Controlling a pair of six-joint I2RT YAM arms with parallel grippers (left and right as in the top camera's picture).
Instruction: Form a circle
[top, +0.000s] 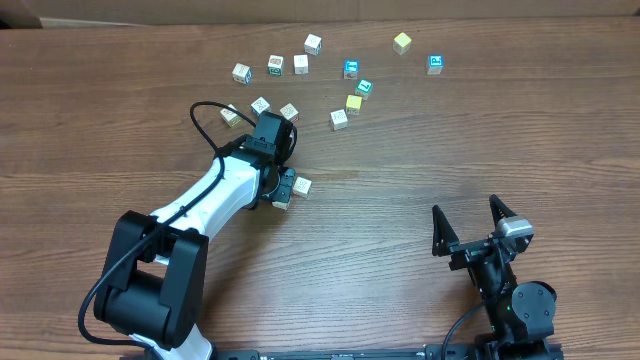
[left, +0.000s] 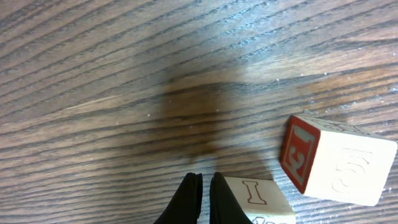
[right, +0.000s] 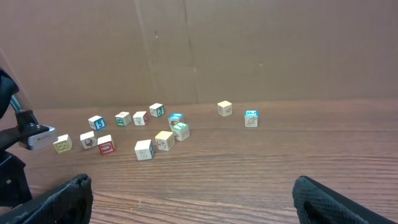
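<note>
Two cubes (left: 256, 198) just beside left gripper (left: 204, 179)

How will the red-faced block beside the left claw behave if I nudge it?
The red-faced block looks rigid and flat-sided, so it should slide, not roll. Small, so probably light: an off-centre push may twist it on the smooth table.

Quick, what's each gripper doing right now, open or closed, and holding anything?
Left gripper: closed, nothing between its fingers, right beside a lettered cube.
Right gripper: open, empty.
</note>
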